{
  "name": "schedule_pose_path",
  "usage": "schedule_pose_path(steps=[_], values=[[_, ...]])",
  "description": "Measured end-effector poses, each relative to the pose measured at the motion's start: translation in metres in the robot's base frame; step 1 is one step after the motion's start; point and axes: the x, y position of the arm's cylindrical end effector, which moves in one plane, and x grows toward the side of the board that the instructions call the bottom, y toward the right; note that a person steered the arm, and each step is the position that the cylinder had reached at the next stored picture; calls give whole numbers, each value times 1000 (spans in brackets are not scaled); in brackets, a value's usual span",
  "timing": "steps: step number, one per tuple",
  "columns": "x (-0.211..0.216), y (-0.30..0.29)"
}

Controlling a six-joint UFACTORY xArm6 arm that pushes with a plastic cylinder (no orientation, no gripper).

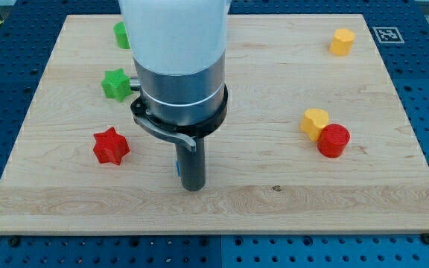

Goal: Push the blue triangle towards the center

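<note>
my tip (191, 187) beside a mostly hidden blue block (177, 169)
blue sliver touches the rod's left side; red star (111, 146) further left. no claw on this rod.

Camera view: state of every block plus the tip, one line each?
blue block: only a sliver shows, hidden behind the rod; shape unclear
my tip: down at the board, against the blue block's right side in the view
red star: lying free, left of the rod
green star: free, upper left
green block: partly hidden by the arm
yellow heart: touching the red cylinder
red cylinder: upright
yellow block: free, upper right
</note>
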Motion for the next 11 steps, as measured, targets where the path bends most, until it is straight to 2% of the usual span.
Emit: schedule_pose_path(steps=[2,4,5,7,9,10,11], values=[[0,4],[1,-40],[-18,-50],[-10,1],[-41,41],[-49,42],[-51,16]])
